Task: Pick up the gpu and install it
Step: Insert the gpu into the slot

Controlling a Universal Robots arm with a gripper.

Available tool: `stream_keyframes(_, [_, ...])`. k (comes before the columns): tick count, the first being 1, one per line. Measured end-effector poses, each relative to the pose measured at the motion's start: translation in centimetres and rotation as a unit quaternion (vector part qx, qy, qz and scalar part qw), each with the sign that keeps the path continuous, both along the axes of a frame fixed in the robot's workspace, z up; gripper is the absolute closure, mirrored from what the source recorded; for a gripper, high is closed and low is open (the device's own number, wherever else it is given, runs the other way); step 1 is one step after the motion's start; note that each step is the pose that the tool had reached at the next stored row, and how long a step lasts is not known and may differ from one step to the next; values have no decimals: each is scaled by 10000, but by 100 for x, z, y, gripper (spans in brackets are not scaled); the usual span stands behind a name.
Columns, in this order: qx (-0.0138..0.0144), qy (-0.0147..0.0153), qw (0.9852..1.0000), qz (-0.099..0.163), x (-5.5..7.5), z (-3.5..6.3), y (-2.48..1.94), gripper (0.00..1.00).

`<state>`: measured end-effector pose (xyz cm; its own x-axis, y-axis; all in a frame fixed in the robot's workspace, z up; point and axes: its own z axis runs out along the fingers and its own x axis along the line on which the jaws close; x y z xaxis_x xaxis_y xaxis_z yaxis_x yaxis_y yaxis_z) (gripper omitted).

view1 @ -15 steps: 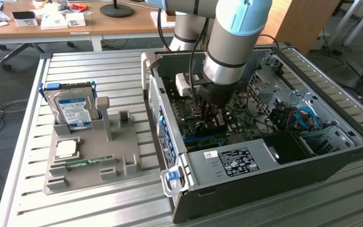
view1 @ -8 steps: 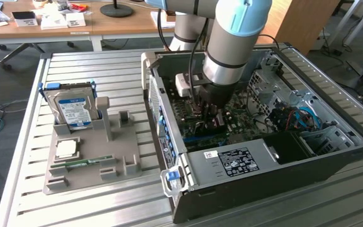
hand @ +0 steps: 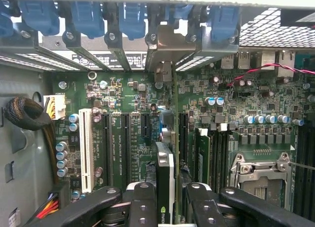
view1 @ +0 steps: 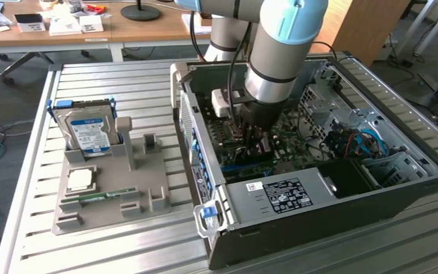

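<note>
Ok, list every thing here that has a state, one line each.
gpu: held edge-on between the jaws, standing over the motherboard's slots.
gripper: shut on the gpu, down inside the case.
computer case: lying on its side, side panel off, interior exposed.
CPU socket: empty, no chip in it.
hard drive: upright in the grey holder.
memory stick: standing on its long edge in the grey holder.

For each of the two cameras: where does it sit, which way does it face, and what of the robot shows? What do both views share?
Exterior view: off the arm, high, looking down on the slatted table and open computer case; the arm reaches inside.
Wrist view: on the wrist, facing the motherboard; the gripper is shut on the gpu, edge-on.
Shared: the motherboard and gripper.
</note>
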<state>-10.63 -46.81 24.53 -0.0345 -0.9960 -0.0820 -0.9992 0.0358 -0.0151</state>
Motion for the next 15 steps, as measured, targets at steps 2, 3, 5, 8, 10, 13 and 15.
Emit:
stream_keyframes(2, [3, 4, 10000, 1, 0, 0, 0, 73])
stream_keyframes(3, [3, 4, 10000, 1, 0, 0, 0, 73])
stream_keyframes(5, [3, 4, 10000, 1, 0, 0, 0, 73])
stream_keyframes(8, [3, 4, 10000, 2, 0, 0, 0, 73])
stream_keyframes(10, [3, 4, 10000, 1, 0, 0, 0, 73])
stream_keyframes(13, [9, 1, 10000, -1, -1, -5, 2, 71])
stream_keyframes(15, [3, 4, 10000, 1, 0, -1, 1, 65])
